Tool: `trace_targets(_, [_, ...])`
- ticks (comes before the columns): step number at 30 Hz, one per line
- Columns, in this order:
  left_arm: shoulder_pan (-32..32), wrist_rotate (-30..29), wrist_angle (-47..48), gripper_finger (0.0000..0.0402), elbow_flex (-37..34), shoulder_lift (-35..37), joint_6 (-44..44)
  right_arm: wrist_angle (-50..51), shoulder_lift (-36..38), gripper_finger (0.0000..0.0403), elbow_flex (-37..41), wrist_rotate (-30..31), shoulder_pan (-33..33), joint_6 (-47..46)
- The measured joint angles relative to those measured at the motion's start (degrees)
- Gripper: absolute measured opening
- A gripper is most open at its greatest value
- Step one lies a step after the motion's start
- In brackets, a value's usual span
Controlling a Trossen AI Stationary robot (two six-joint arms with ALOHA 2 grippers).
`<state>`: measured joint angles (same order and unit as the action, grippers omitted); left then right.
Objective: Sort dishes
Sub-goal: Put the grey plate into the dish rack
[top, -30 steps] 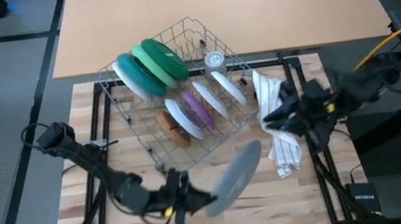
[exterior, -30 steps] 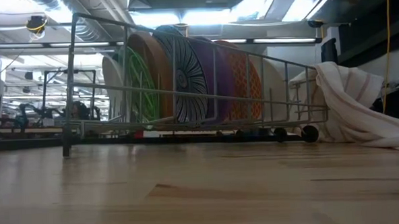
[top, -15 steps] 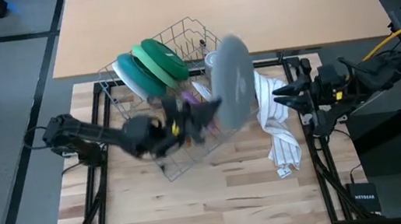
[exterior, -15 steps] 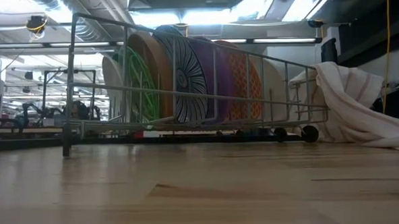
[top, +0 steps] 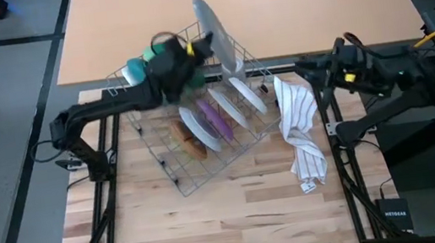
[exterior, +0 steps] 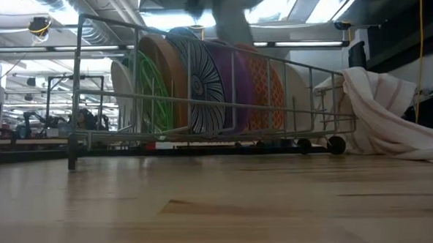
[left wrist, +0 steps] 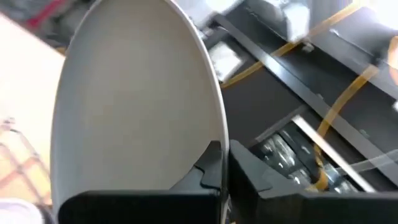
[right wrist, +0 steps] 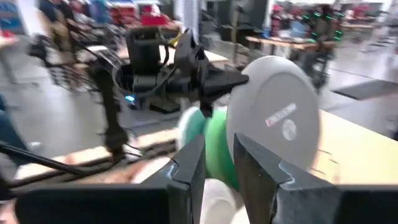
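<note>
open lab hall: ceiling ducts [exterior: 65,7], rows of distant workbenches [exterior: 33,122]

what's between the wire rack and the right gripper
In the high view, the white striped cloth lies between the grey wire rack and the right gripper.

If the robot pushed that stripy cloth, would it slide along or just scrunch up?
Probably scrunch: the striped cloth hangs in soft folds beside the wire rack, so it looks floppy. It likely weighs little and might drag across the wooden table rather than roll.
</note>
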<state>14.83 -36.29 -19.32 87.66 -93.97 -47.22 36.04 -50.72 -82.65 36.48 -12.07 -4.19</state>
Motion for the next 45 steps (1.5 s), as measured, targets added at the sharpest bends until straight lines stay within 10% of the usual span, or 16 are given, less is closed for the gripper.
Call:
trace_targets(10, [14.06,5.88,15.17,0.0,-0.02,-0.02,-11.54,3.12,-2.06,0.0087,0.0,-15.92,21.38,2.37])
trace_targets(25, [17.9,9.26,15.88,0.0,-0.02,-4.47,-15.81,3.13,-12.28,0.0087,0.0,-40.69,39.58,4.7])
trace_targets(45, [17.38,9.34,24.88,0.0028,-0.02,-6.27,-14.54,3.16,-14.4,0.0087,0.0,-44.12,41.09,6.23])
